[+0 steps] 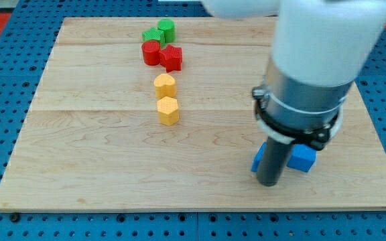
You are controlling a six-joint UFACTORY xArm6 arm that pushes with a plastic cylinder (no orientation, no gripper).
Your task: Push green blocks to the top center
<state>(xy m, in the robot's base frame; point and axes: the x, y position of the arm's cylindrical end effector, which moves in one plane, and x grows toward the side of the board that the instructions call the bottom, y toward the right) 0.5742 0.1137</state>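
Two green blocks sit near the view's top, left of centre: a round green block (166, 29) and a star-like green block (153, 36) touching it on its left. My tip (270, 182) is far from them, at the view's lower right, touching or next to two blue blocks. The rod and the arm's grey and white body rise above the tip and hide part of the board's right side.
A red round block (151, 52) and a red star block (171, 58) lie just below the green ones. A yellow heart block and a yellow hexagonal block (165, 85) (168, 110) stand in a column below them. Blue blocks (303, 158) (258, 158) flank the rod. The wooden board (79, 147) has its bottom edge near the tip.
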